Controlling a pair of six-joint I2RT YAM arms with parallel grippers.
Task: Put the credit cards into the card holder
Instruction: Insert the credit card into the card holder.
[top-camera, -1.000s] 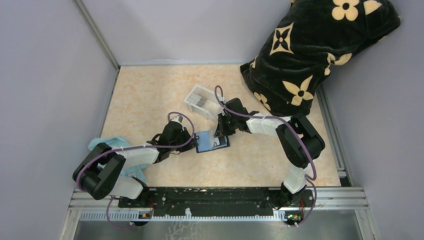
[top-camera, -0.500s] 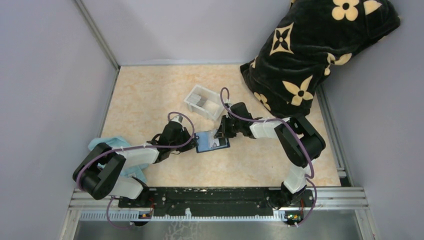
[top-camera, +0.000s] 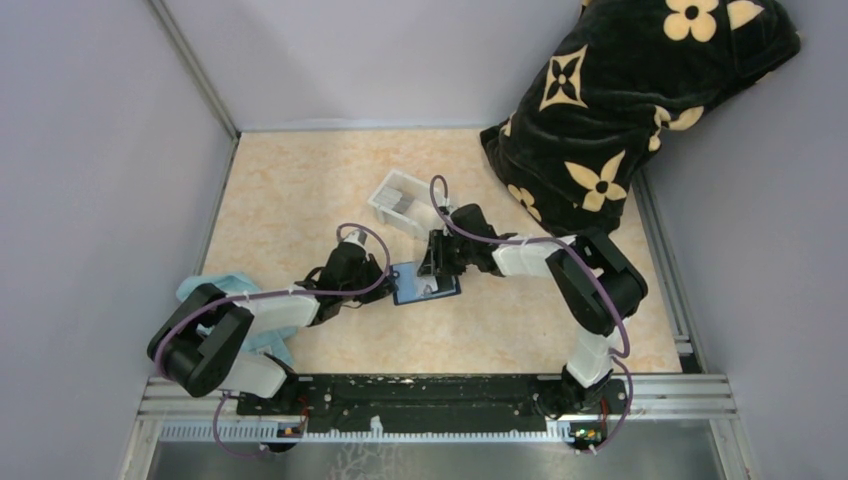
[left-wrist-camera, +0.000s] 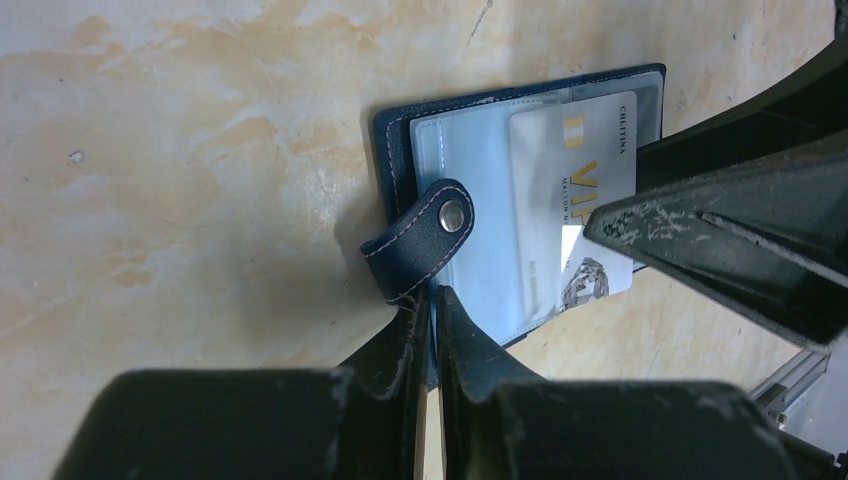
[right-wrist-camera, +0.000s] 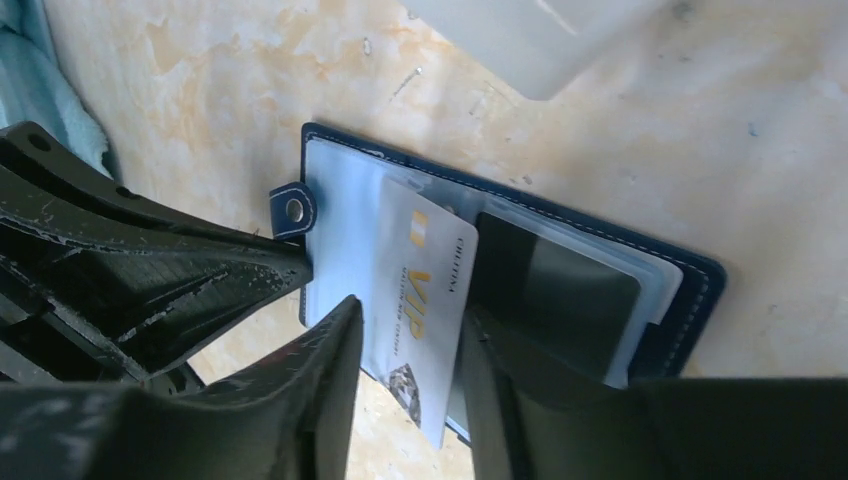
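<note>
Right pincer (right-wrist-camera: 405, 335) was opening around a pale plastic VIP credit card (right-wrist-camera: 425, 265), laid over the clear sleeves (right-wrist-camera: 340, 200) of the open navy-blue folding card holder (right-wrist-camera: 690, 290) on the beige tabletop (left-wrist-camera: 200, 150); left pincer (left-wrist-camera: 433, 310) was pressed together on the holder's edge beneath the snap strap (left-wrist-camera: 420, 235); insertion was judged under way, the card's edge needing to be slid into a sleeve; counted: one holder, one pale card, one dark sleeved card (right-wrist-camera: 555, 290); the white plastic tray's (top-camera: 392, 190) contents could not be counted.

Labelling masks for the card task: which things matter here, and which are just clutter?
Job: open navy-blue folding wallet; pale plastic VIP card between right gripper's open fingers; left gripper pinching the wallet's edge; grey cards in white plastic tray.
Clutter: black plush blanket with tan flowers; light-blue cloth.
</note>
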